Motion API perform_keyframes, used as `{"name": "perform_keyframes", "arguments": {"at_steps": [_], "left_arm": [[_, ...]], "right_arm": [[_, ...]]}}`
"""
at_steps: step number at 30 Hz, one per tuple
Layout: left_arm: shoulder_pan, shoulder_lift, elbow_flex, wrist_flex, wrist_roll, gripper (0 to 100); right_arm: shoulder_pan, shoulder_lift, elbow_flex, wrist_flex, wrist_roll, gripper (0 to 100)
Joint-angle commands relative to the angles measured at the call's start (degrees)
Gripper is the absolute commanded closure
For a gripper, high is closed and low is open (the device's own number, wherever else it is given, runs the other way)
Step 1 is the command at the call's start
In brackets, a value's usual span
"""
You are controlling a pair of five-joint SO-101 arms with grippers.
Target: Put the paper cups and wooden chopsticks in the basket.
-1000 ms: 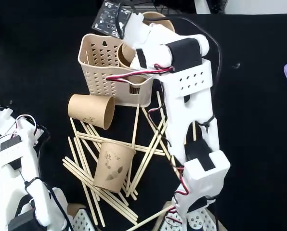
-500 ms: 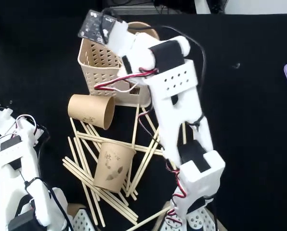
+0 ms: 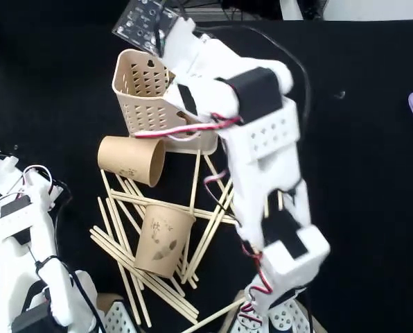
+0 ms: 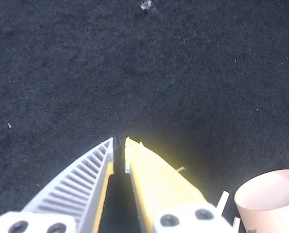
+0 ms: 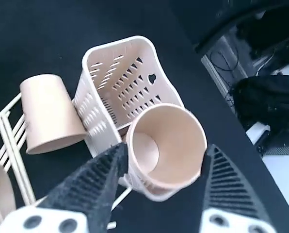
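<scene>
**Tan paper cup (image 5: 168, 133) released in the cream perforated plastic basket (image 5: 130, 82)**

We see the right gripper (image 5: 166, 149) part open and empty above the cup, which stands with its mouth facing the wrist camera, in one end of the basket. A second tan paper cup (image 3: 130, 159) lies on its side just beside the basket at 7 o'clock. A printed paper cup (image 3: 163, 239) rests at 6 o'clock on scattered pale wooden chopsticks (image 3: 120, 250). At 8 o'clock the left gripper (image 4: 119, 141) hangs closed and empty over the black table (image 4: 207, 73).
</scene>
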Motion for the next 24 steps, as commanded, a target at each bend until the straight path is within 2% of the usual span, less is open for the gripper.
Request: {"name": "perform_keyframes", "arguments": {"at_steps": [1, 5, 10, 13, 16, 19, 24], "left_arm": [[0.1, -1.5, -0.7, -0.6, 0.4, 95], [0.1, -1.5, -0.7, -0.6, 0.4, 95], [0.1, -1.5, -0.7, -0.8, 0.4, 95], [0.1, -1.5, -0.7, -0.8, 0.4, 95], [0.1, -1.5, -0.7, -0.8, 0.4, 95], [0.1, -1.5, -0.7, -0.7, 0.4, 95], [0.1, -1.5, -0.7, -0.8, 0.4, 95]], "right_arm": [[-1.2, -10.2, 9.7, 1.8, -0.4, 75.8], [-2.5, -23.0, 26.7, 1.5, -0.3, 75.9], [-10.1, -38.3, 53.8, -0.6, 0.0, 75.9], [-15.2, -44.7, 71.5, -8.8, -0.5, 75.8], [-20.2, -47.0, 84.9, -18.7, -5.5, 75.7], [-22.8, -45.8, 89.8, -23.6, -7.1, 75.2], [-23.3, -42.9, 88.4, -23.5, -10.1, 72.1]]}}
